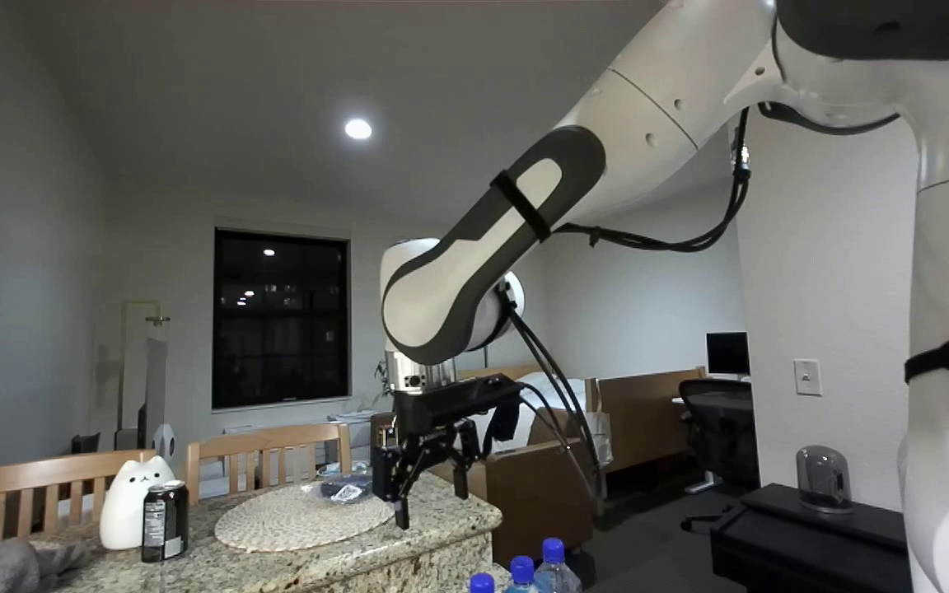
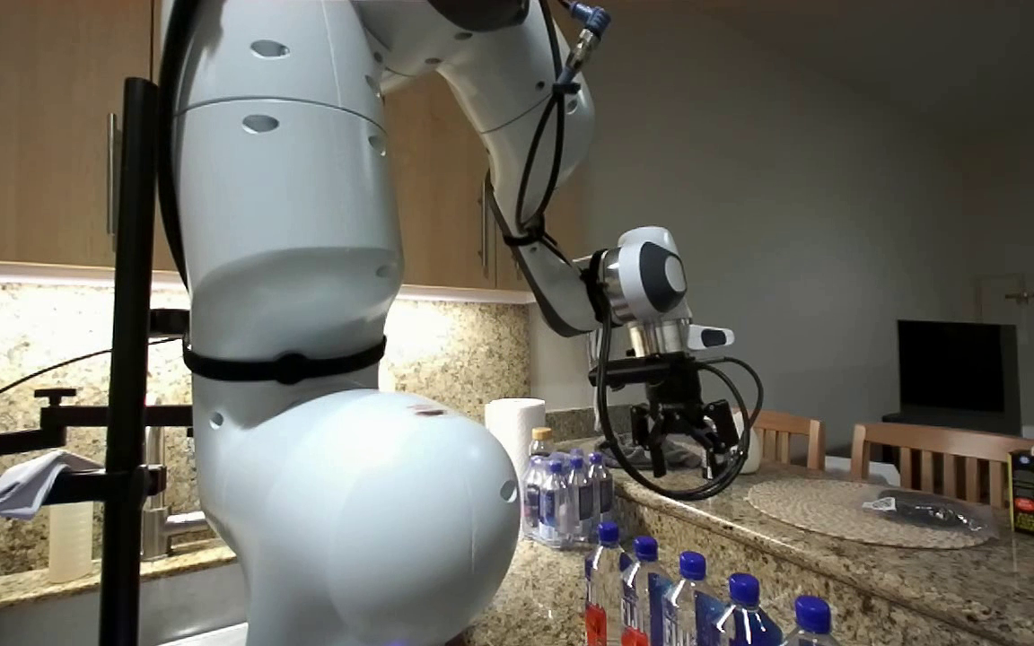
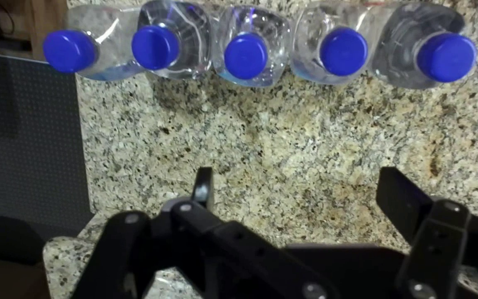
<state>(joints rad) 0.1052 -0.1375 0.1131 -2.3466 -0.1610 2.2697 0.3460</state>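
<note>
So, empty pincer (image 3: 296, 187), row of blue-capped bottles (image 3: 246, 56) just ahead

Wrist view has the fingers (image 3: 401, 202) spread really wide, with granite surface (image 3: 297, 141) showing between them, so it's got hold of zip. The five bottles stand side by side out past the fingertips, seen from above and not touching the pincer. If you ask me it's at the lining-up stage, no grip made. Grabbing one would call for sliding toward the row, straddling a single bottle and lowering carefully, since the neighbours sit close enough to get bumped.

Labels? Not much luck. The bottles show some blue label in an exterior view, but I can't make out a brand. Off past the pincer, the black can (image 1: 165, 523) has a light panel of print, too small to read. Same story with the black-and-yellow carton (image 2: 1030, 489) and the white tag (image 2: 880, 505) on the bagged item (image 2: 930, 511).
</note>
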